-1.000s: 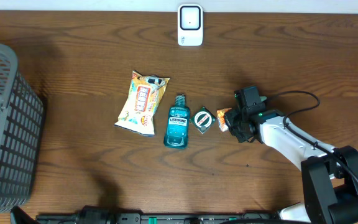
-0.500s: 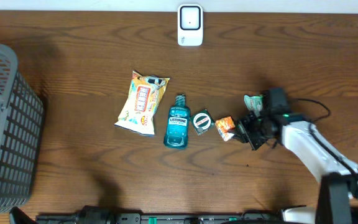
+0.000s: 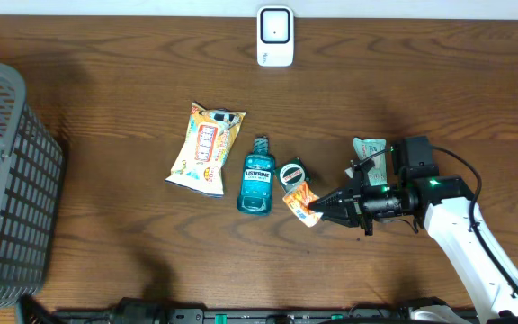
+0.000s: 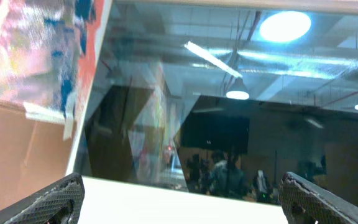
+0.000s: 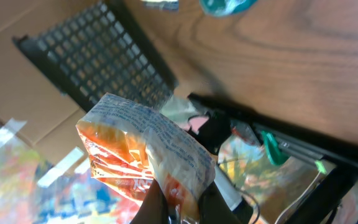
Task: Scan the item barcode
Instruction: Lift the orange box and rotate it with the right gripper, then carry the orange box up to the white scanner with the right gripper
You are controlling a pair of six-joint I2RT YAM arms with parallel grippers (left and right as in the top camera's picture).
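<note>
Two jaws of your left gripper (image 4: 185, 202) stand wide apart, holding nothing. Your right gripper (image 3: 320, 207) is clamped on the orange packet (image 3: 300, 202), at the mouthwash bottle's (image 3: 256, 176) four o'clock. Farther off, the white scanner (image 3: 275, 36) sits at twelve o'clock.

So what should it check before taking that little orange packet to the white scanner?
1. Grip: right gripper shut on packet: ok.
2. Clearance: packet lifted clear of the round item beside it: cannot tell.
3. Barcode turned outward: cannot tell; only fine print shows in the right wrist view.
4. Approach: table in front of the scanner bare: ok.
5. Other arm: left gripper open, holding nothing: ok.
</note>
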